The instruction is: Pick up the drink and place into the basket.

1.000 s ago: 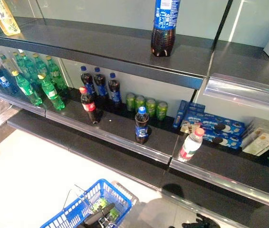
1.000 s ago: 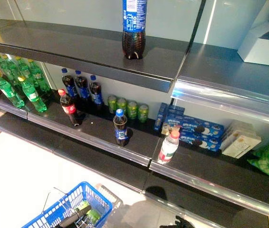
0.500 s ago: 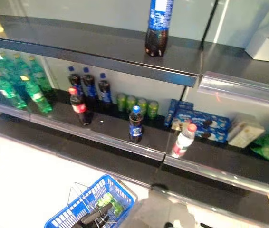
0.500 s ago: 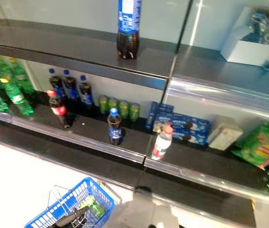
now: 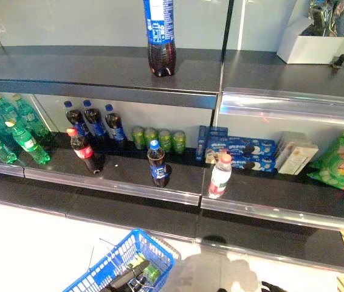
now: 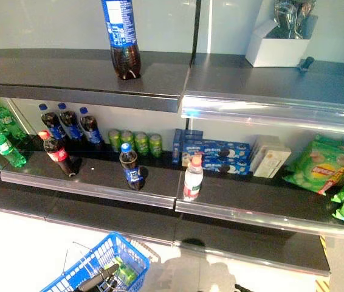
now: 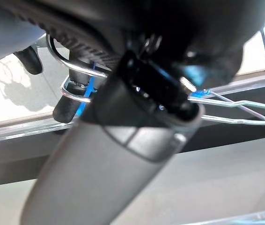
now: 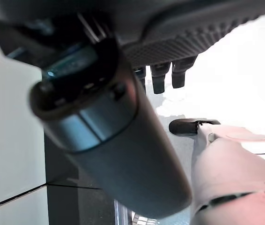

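Note:
Drinks stand on the middle shelf: a blue-label cola bottle (image 5: pixel 157 164) near the front edge, a red-cap cola bottle (image 5: pixel 84 151) to its left, and a white bottle with a red cap (image 5: pixel 219 176) to its right. A large cola bottle (image 5: pixel 160 36) stands on the top shelf. The blue wire basket (image 5: pixel 108 274) hangs low in front of the shelves with something green inside. My left hand (image 5: pixel 126 278) is curled round its wire handles (image 7: pixel 235 110). My right hand (image 8: pixel 161 77) hangs low at the right, fingers relaxed and empty, far below the bottles.
Green bottles (image 5: pixel 20 131) fill the shelf's left end; three more cola bottles (image 5: pixel 93 120) and green cans (image 5: pixel 158 139) stand at the back. Blue biscuit boxes (image 5: pixel 239 151), a white box (image 5: pixel 296 152) and green snack bags (image 5: pixel 342 164) lie to the right. A white box (image 5: pixel 309 42) sits on the top shelf.
The whole picture has shifted: the camera has turned to the right, so more of the shelf's right side shows. The basket stays in my left hand.

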Motion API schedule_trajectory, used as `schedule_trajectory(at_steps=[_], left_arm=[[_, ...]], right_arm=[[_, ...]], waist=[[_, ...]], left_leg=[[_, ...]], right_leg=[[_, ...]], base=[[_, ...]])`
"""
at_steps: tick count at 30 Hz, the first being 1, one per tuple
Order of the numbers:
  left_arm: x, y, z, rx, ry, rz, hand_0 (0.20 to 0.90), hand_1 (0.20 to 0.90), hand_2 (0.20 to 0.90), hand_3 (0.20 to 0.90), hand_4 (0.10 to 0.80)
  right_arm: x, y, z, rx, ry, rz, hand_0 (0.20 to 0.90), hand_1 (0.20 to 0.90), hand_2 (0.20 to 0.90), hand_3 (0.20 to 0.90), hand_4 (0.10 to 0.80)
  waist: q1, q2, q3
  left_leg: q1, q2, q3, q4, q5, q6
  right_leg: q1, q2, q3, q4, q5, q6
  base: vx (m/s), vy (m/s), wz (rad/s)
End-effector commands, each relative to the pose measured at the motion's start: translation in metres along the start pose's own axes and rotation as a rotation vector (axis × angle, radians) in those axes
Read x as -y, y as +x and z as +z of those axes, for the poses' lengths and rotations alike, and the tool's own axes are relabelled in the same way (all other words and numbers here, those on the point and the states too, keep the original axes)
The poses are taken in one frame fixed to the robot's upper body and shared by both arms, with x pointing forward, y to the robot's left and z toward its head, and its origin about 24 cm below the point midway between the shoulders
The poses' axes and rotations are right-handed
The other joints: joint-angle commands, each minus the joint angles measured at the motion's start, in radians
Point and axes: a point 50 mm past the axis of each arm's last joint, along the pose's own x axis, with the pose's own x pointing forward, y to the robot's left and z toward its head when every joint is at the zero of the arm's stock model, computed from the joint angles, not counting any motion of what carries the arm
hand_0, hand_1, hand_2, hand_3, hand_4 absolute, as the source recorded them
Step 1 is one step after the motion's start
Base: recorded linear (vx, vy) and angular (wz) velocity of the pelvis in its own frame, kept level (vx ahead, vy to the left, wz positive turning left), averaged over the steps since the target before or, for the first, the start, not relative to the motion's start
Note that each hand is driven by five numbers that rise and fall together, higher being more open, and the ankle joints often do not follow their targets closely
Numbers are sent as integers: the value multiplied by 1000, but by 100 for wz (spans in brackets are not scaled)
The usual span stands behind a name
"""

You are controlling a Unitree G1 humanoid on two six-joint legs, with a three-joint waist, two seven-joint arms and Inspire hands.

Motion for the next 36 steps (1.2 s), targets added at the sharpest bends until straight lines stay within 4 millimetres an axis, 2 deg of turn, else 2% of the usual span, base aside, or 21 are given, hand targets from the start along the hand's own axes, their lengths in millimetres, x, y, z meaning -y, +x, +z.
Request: schedule_trajectory(at_steps=[1,9,13,15,17,19,20,21,22,24,26,28,29,30,33,35,36], left_arm=[[31,9,46,137,70,-190,300,300,300,200,100],[27,8,43,115,86,-181,300,300,300,200,100],[24,6,42,103,93,-180,300,300,300,200,100],[31,9,46,119,99,-207,300,300,300,200,100],[58,19,61,158,124,-272,300,300,300,200,100],[86,28,77,211,134,-340,300,300,300,200,100],[97,30,84,237,131,-368,300,300,300,200,100],[101,31,88,250,124,-380,300,300,300,200,100],[102,31,88,250,124,-380,300,300,300,200,100],[111,32,94,273,122,-394,300,300,300,200,100],[109,28,99,297,100,-405,300,300,300,200,100],[108,27,101,308,92,-410,300,300,300,200,100],[108,26,102,322,81,-411,300,300,300,200,100],[108,26,103,322,81,-411,300,300,300,200,100],[111,25,108,343,70,-414,300,300,300,200,100],[107,23,108,349,60,-409,300,300,300,200,100],[105,21,109,358,50,-400,300,300,300,200,100]], right_arm=[[12,0,10,27,-1,-37,900,900,900,900,800],[11,0,7,15,-35,-30,900,900,900,900,800],[12,-1,-1,-11,-56,-24,900,900,900,900,800],[11,0,4,6,-61,-26,900,900,900,900,800],[9,3,32,76,-45,-38,900,900,900,900,800],[7,5,71,174,-24,-53,900,900,900,900,800],[8,4,87,226,-20,-63,900,900,900,900,800],[10,3,94,251,-11,-69,900,900,900,900,800],[10,3,94,251,-11,-69,900,900,900,900,800],[12,-1,114,348,20,-77,900,900,900,900,800],[17,-8,135,490,47,-68,900,900,900,900,800],[19,-14,152,587,54,-55,900,900,900,900,800],[18,-20,167,665,63,-28,900,900,900,900,800],[18,-20,167,665,63,-28,900,900,900,900,800],[4,-37,198,834,12,26,900,900,900,900,800],[-5,-46,209,912,-35,46,900,900,900,900,800],[-15,-59,221,987,-54,76,900,900,900,900,800]], waist=[[0,-19,5],[0,-32,-3],[-3,-36,15],[-3,-34,42],[0,-27,100],[5,-23,172],[6,-23,212],[5,-23,226],[4,-23,224],[2,-26,259],[3,-37,276],[7,-45,276],[13,-53,276],[12,-53,273],[26,-73,272],[28,-81,270],[28,-90,269]], left_leg=[[-37,-20,-11,11,32,33],[-25,-12,3,4,23,29],[-33,4,13,4,29,22],[-64,15,17,4,42,16],[-143,27,14,4,71,12],[-236,26,2,28,96,14],[-302,26,-27,101,89,15],[-340,26,-41,136,89,15],[-345,26,-42,140,87,15],[-433,32,-81,254,69,11],[-505,27,-126,377,14,7],[-533,21,-148,422,-10,10],[-556,21,-165,463,-36,15],[-559,20,-165,460,-32,15],[-593,21,-185,518,-65,27],[-600,22,-193,530,-72,29],[-602,22,-202,532,-75,33]], right_leg=[[47,-57,-46,76,-40,33],[51,-60,-49,46,-25,42],[37,-62,-49,41,-14,48],[-3,-69,-47,44,-3,52],[-95,-74,-42,54,22,51],[-194,-78,-33,97,31,47],[-251,-79,-18,160,16,40],[-284,-79,-10,188,14,35],[-288,-79,-9,191,13,35],[-362,-82,14,292,-18,24],[-420,-89,33,380,-65,14],[-447,-92,37,416,-82,9],[-474,-94,43,464,-104,6],[-477,-94,43,461,-100,6],[-514,-101,39,536,-130,-3],[-523,-100,42,555,-137,-3],[-530,-98,47,563,-138,0]], base=[[10,31,1],[10,-6,0],[56,-37,-1],[-127,-43,-4],[-460,-30,-6],[-534,-17,0],[-393,-1,3],[-233,-2,0],[-198,-6,-3],[-216,-15,-3],[-182,-4,-1],[-108,25,-1],[-70,24,-2],[-59,11,-8],[-30,-20,-4],[15,-28,12],[10,-50,9]])
